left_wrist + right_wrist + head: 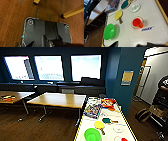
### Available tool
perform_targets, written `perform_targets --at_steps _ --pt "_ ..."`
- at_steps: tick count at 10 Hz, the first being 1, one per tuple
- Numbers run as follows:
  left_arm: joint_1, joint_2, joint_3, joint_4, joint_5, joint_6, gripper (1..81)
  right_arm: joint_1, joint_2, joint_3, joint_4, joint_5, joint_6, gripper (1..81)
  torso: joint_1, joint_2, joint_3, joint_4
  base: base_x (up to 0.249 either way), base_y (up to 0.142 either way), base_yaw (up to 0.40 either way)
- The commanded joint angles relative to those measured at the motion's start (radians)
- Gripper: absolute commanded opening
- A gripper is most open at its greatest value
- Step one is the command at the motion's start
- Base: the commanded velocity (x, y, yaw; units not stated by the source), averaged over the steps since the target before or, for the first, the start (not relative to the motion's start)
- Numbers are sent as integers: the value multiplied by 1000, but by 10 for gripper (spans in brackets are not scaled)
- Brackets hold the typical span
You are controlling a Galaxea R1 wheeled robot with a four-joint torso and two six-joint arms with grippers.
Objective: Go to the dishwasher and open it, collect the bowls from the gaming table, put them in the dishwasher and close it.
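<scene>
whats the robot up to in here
Nothing is being handled yet. The robot stands at the near end of the gaming table, looking down at a lime-green bowl upright on its white top. Beside the bowl lie a yellow paddle and a green paddle.

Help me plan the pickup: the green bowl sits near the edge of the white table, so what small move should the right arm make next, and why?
Probably lower the right arm toward the green bowl. It stands alone near the yellow-edged side of the gaming table, apart from the yellow paddle and the orange pusher, so the way down looks open.
</scene>
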Motion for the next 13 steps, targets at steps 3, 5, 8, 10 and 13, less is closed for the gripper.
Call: perform_targets --at_steps 3,5,8,10,13 --pt "-55 -20 8 -21 46 -1 811 215 43 -117 74 -80 23 811 0 0 0 0 0 0 0" --pt "-55 -19 6 -21 46 -1 811 224 68 -182 123 -79 23 811 0 0 0 0 0 0 0" --pt "-56 -8 -2 -20 46 -1 811 223 85 -256 288 -76 34 811 0 0 0 0 0 0 0" --pt "-58 1 -19 -20 46 -2 811 226 123 -330 338 -79 38 811 0 0 -1 0 0 0 0" --pt "-58 21 -52 -21 46 -2 811 237 200 -393 338 -79 38 811 0 1 -1 0 0 0 0"
